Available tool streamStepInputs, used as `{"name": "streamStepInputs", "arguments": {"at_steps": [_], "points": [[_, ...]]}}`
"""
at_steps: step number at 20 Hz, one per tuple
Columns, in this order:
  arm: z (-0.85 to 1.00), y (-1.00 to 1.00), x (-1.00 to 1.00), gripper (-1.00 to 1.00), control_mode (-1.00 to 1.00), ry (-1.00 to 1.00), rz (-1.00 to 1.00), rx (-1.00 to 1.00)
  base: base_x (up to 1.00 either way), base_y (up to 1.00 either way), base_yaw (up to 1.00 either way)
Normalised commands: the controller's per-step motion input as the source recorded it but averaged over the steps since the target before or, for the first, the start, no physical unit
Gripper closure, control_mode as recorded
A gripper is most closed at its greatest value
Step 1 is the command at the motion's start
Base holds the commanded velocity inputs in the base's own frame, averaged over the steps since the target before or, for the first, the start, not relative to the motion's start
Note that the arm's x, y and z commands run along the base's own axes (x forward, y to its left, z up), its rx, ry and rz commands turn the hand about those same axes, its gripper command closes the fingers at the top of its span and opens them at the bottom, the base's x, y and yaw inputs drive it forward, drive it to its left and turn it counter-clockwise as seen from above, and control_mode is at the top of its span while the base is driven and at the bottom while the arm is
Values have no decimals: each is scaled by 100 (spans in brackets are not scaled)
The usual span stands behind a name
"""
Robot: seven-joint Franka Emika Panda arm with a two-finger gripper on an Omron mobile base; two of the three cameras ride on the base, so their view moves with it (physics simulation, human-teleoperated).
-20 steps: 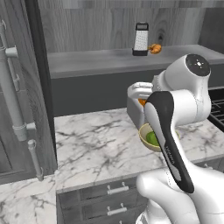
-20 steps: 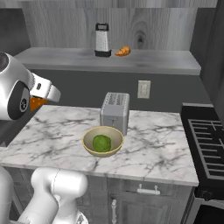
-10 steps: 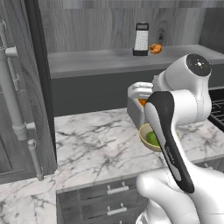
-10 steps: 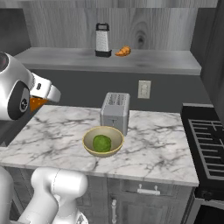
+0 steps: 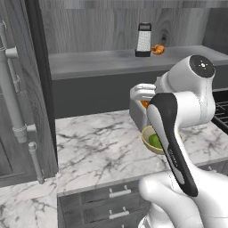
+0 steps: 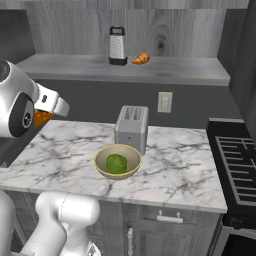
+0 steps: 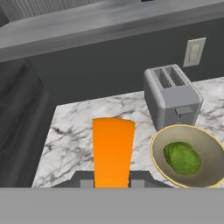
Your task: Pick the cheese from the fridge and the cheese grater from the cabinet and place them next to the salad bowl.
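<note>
The gripper point(image 7: 112, 183) is clamped on the cheese point(image 7: 112, 148), held above the counter point(image 7: 70, 144) near its left edge. Lower it onto bare marble just beside the bowl point(image 7: 192, 155), clear of the toaster point(image 7: 173, 96), before releasing.

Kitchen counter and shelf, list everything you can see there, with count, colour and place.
Bright orange cheese wedge: one, held over the counter's left part.
Tan-yellow salad bowl with green contents: one, counter, in front of the toaster.
Silver toaster: one, counter, behind the bowl.
Silver box grater with black handle: one, grey shelf.
Orange-brown croissant: one, shelf, right of the grater.
White wall outlet: one, behind the toaster.
Black stove: one, right of the counter.
End effector: one, dark, shut on the cheese.
</note>
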Motion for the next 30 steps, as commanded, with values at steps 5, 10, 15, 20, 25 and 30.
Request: {"name": "streamStepInputs", "arguments": {"at_steps": [5,10,15,20,25,30], "points": [[0,0,0,100,100,0,0,0,0,0,0],[0,0,0,100,-100,0,0,0,0,0,0],[0,0,0,100,-100,0,0,0,0,0,0],[-2,0,0,100,-100,0,0,0,0,0,0],[-42,5,-3,100,-100,7,0,-4,0,0,0],[-76,14,0,100,-100,10,0,-10,0,0,0]]}}
